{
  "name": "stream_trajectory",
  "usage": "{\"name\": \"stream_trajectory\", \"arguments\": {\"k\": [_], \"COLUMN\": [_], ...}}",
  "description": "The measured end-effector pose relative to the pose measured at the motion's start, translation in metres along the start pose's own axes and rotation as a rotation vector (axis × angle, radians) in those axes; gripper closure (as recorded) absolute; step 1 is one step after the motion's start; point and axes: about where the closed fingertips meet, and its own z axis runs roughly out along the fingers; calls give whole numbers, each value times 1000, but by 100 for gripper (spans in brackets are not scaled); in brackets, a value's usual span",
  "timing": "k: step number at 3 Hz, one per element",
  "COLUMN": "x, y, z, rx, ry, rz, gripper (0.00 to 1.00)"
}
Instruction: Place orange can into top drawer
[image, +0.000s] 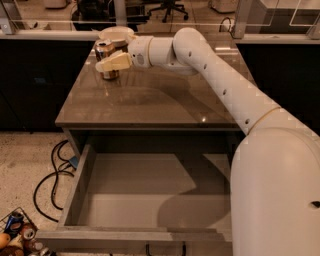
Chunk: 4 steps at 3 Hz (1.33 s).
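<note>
While hanging over the far left corner of the table (150, 100), holding the end effector (114, 62) across the front of the upright orange can (103, 49) standing there, perhaps straddling it; cannot tell whether clenching.

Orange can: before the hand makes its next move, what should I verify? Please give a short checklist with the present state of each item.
1. The orange can stands upright at the far left of the table: ok.
2. The hand is at the can, level with its middle: ok.
3. The hold on the can is firm: cannot tell.
4. The top drawer is pulled open below the table's front edge: ok.
5. The drawer floor has room for the can; nothing shows in it: ok.
6. The white bowl just behind the can is apart from it: cannot tell.
</note>
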Motion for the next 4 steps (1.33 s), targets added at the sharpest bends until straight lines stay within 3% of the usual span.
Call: {"name": "stream_trajectory", "arguments": {"k": [1, 2, 4], "x": [-1, -1, -2], "y": [0, 1, 5], "z": [14, 23, 28], "rx": [-21, -26, -35], "ry": [-58, -69, -70], "rz": [-8, -19, -18], "gripper": [0, 16, 63]}}
